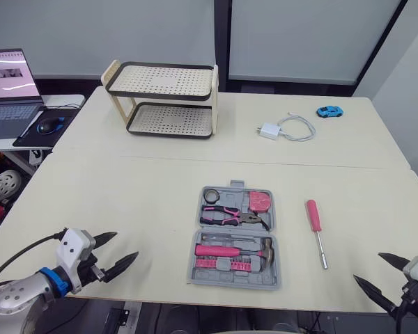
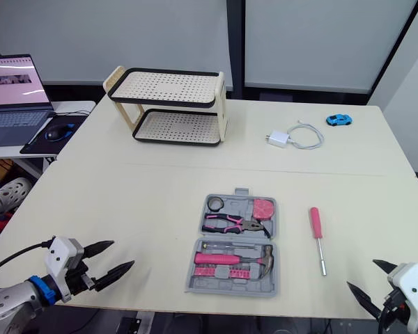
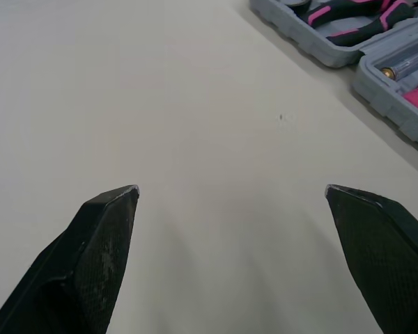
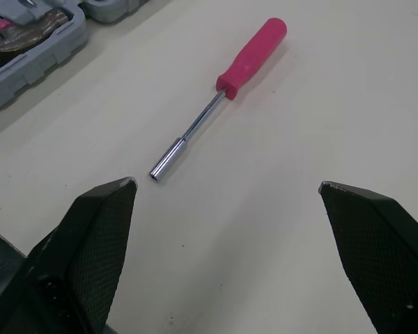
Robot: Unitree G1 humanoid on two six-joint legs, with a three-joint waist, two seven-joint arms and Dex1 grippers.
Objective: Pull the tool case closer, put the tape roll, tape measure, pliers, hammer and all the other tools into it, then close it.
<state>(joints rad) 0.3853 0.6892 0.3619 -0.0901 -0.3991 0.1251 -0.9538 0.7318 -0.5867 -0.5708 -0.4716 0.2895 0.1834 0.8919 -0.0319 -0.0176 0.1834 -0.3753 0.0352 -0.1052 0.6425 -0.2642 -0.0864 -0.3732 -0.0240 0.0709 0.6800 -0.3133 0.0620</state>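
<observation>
Left claw (image 1: 125, 245) hovers low over the near-left corner of the tabletop (image 1: 125, 188), its 2 black fingers spread wide apart and holding nothing. At the near-right corner the right claw (image 1: 368, 267) is likewise spread and empty, with the metal tip of the pink nut driver (image 4: 223, 90) lying just ahead of it. That driver rests bare on the tabletop, just right of the tool case (image 1: 230, 280), handle pointing away from the robot.

Between the 2 claws, the grey case lies open and flat, close to the near edge. Its far half holds the tape roll (image 1: 211, 195), the pink tape measure (image 1: 259, 201) and the pliers (image 1: 230, 216); its near half holds the hammer (image 1: 265, 249) and a row of pink bits (image 1: 223, 264).

Farther back stand a 2-tier rack (image 1: 164, 101), a white charger with cable (image 1: 285, 129) and a blue toy car (image 1: 329, 110).
</observation>
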